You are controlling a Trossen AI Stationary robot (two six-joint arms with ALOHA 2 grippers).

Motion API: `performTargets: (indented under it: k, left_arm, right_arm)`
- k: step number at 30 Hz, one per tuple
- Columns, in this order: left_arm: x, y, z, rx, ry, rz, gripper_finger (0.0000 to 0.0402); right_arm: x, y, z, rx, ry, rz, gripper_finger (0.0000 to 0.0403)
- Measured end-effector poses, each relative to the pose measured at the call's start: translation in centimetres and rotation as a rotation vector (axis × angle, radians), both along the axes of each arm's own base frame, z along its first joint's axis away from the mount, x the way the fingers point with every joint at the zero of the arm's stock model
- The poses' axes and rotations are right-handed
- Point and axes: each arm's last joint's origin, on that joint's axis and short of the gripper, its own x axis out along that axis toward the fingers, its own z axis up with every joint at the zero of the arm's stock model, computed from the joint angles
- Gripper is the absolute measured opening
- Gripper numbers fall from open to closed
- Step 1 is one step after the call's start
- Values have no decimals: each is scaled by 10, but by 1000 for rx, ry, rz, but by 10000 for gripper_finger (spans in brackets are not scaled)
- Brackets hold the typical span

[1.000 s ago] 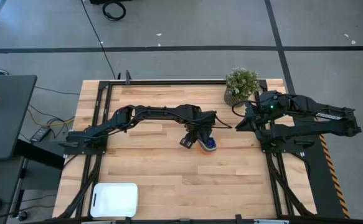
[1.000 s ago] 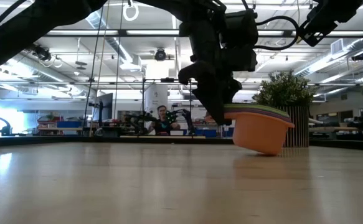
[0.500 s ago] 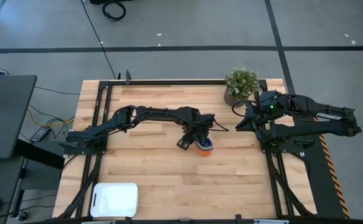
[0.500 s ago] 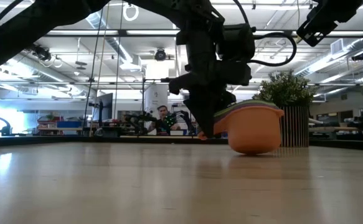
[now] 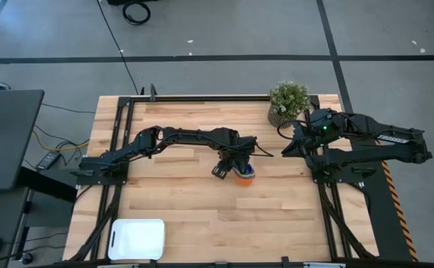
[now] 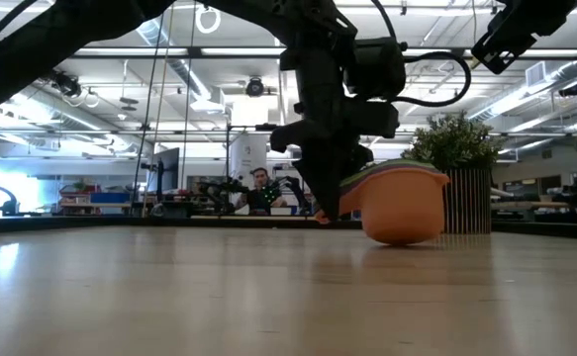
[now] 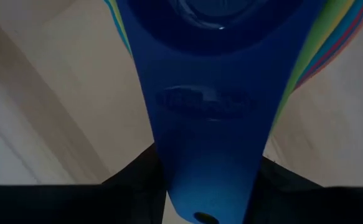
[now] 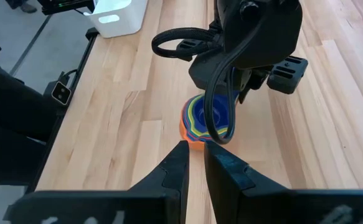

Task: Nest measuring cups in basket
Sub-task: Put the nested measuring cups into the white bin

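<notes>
The left tool (image 5: 235, 168) is clamped on the blue flat handle (image 7: 209, 118) of the nested stack of coloured plastic measuring cups (image 6: 399, 203), whose orange bottom cup rests tilted on the wooden worktop (image 5: 202, 201) near its middle. The shallow white rectangular plastic basket (image 5: 136, 239) sits well apart at the near left corner. The right tool (image 8: 193, 163) hangs over the right edge, its fingers nearly together, holding nothing.
</notes>
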Motion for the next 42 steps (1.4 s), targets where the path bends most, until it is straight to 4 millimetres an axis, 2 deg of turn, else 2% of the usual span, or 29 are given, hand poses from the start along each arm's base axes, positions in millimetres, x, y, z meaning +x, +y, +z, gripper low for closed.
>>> performTargets:
  k: [7, 17, 28, 42]
  left_arm:
    - [-1, 1, 2, 16, 2, 9, 141]
    - [5, 1, 23, 14, -60, 31, 135]
    - [3, 0, 23, 4, -39, 15, 56]
    - [3, 1, 23, 3, -37, 19, 53]
  right_arm:
    - [0, 0, 0, -1, 0, -1, 57]
    - [-1, 0, -1, -6, 10, 4, 57]
    - [-1, 0, -1, -5, 10, 3, 57]
    - [-1, 0, -1, -1, 11, 0, 57]
